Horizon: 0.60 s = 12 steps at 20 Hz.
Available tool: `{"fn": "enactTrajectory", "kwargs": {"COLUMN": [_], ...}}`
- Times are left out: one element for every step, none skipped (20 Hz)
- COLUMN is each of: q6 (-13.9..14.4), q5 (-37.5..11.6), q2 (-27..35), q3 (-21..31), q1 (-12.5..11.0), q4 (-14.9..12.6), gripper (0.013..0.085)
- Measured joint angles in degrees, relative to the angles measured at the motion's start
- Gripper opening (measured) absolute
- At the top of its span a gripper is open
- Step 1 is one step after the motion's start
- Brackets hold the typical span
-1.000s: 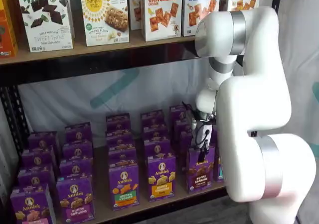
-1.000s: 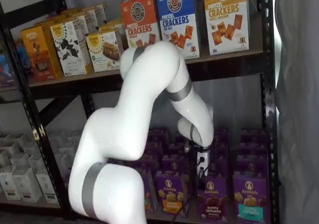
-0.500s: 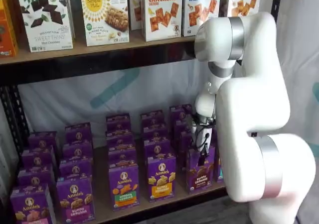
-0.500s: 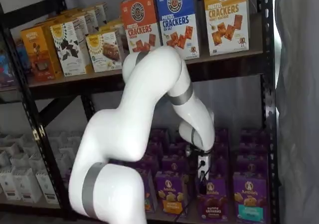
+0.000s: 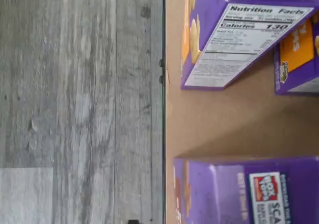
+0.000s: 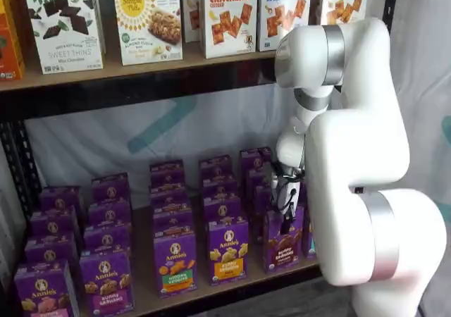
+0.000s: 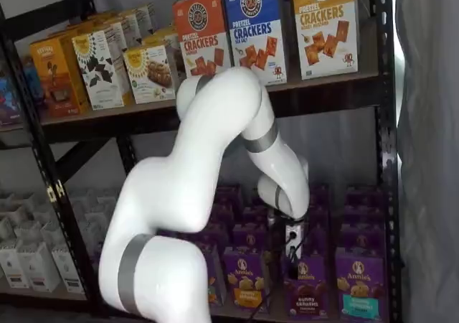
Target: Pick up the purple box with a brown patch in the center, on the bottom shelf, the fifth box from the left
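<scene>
The gripper (image 7: 292, 245) hangs just above the purple box (image 7: 305, 286), at the box's twelve o'clock. Its fingers are seen side-on, with a cable beside them, so whether they are apart or together cannot be told. In the other shelf view the gripper (image 6: 285, 215) meets the top of the same Bunny Grahams carton (image 6: 283, 245), which stands at the front edge of the bottom shelf (image 6: 204, 292).

The Annie's carton with the orange-yellow band (image 7: 244, 286) stands at the target's nine o'clock. The one with the teal band (image 7: 357, 291) stands at its three o'clock. Both are near, so a finger landing off-centre would likely nudge a neighbour or close on its edge. The target also sits at the shelf's front lip, so a downward push on its top edge could tip it forward onto the grey plank floor (image 5: 79, 104).

The white arm (image 7: 215, 158) folds from a raised elbow under the upper shelf (image 6: 134, 74). Its forearm slopes down toward five o'clock, and the wrist points almost straight down over the front row. The wrist view shows the grey plank floor, the shelf edge and purple carton sides.
</scene>
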Motion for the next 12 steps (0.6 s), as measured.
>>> {"fn": "enactTrajectory", "kwargs": {"q6": [0.2, 0.5, 0.7, 0.8, 0.9, 0.9, 1.0, 1.2, 1.4, 1.6, 1.8, 2.0], "q5": [-0.2, -0.5, -0.8, -1.1, -1.4, -1.6, -1.9, -2.3, -2.5, -2.9, -3.0, -3.0], "q2": [0.2, 0.4, 0.6, 0.7, 0.9, 1.1, 1.3, 1.5, 1.6, 1.8, 2.0, 2.1], "q3": [-0.1, -0.2, -0.3, -0.3, -0.4, -0.5, -0.6, -0.7, -0.8, -0.9, -1.0, -1.1], "q1": [0.0, 0.1, 0.1, 0.2, 0.2, 0.2, 0.2, 0.2, 0.2, 0.2, 0.2, 0.1], "q4": [-0.2, -0.5, -0.7, -0.8, -0.9, -0.9, -1.1, -1.3, -1.5, -1.8, -2.0, -2.3], "gripper": [0.0850, 0.0850, 0.0850, 0.0850, 0.0850, 0.0850, 0.0850, 0.0850, 0.0850, 0.0850, 0.0850, 0.0850]}}
